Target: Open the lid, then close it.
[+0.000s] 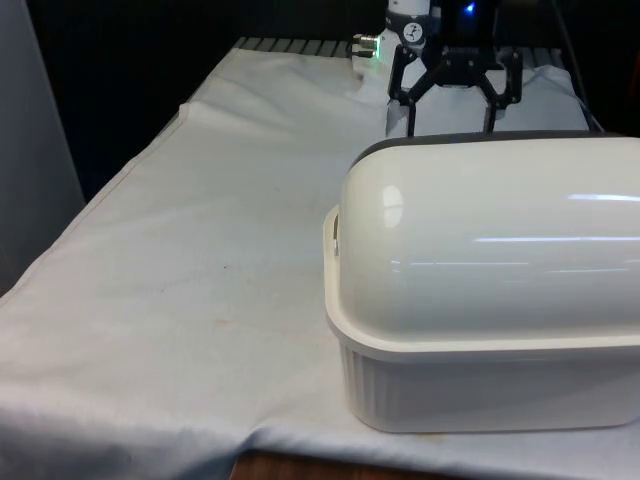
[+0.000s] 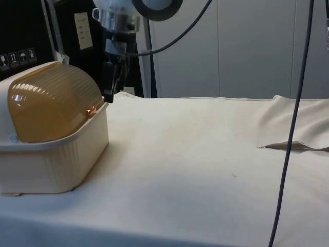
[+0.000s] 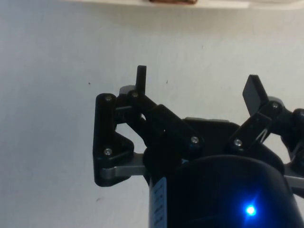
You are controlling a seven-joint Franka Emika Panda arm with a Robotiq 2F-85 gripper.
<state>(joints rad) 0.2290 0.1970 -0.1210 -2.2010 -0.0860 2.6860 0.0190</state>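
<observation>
Lid (image 1: pixel 500 240) shut; end effector (image 1: pixel 452 122) wide open, empty, just beside

You have the bread box (image 1: pixel 480 330) at the front view's right, its rounded lid (image 1: pixel 490 240) down over the ribbed base. Behind it the gripper (image 1: pixel 452 120) hangs with fingers spread apart, tips hidden by the lid, above the white cloth (image 1: pixel 200 280).

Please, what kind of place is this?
Probably a robot test room, not a home kitchen: a bread box stands alone on a table under a white cloth, with the gripper behind it and dark cabinets nearby.
</observation>
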